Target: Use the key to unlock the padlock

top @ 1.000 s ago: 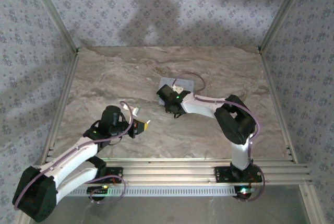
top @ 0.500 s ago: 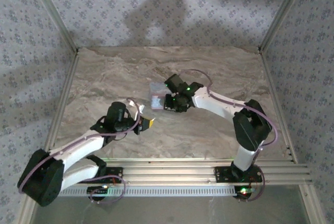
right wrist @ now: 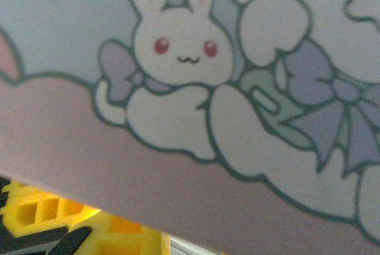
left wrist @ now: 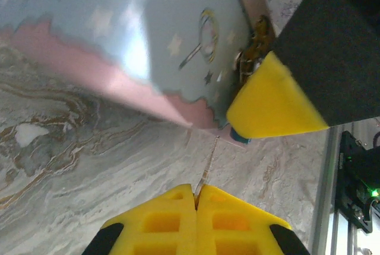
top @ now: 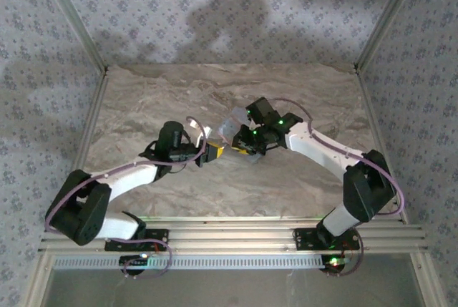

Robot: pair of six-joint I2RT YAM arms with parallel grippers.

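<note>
1 marbled table [top: 143, 99] carries 2 arms. The left arm [top: 122, 178] reaches in from the left. The left gripper [top: 215, 154] sits near the table's middle, its 2 yellow fingers pressed together on 1 thin key [left wrist: 206, 163]. In the left wrist view the key's blade sticks straight out from the seam between the pads and points at the tin's lower edge.

Just past the key's tip, a small bluish corner of the padlock [left wrist: 240, 137] peeps out from under a yellow finger [left wrist: 270, 103] of the other gripper. It sits at the rim of the tin [top: 230, 128], and a bit of dark and brassy metal shows just above that finger. The rest of the padlock is hidden.

There is 1 tin, grey-blue with a pink scalloped border, held off the table and tilted. Its side is printed with several pale stars. In the right wrist view the lid shows 1 white cartoon rabbit [right wrist: 178, 41] with 2 red eyes and 2 lilac bows.

The right gripper [top: 245, 148] meets the tin from the right, its pads closed narrowly and seemingly on the padlock at the tin's edge. The right arm [top: 336, 157] stretches back to the right.
</note>
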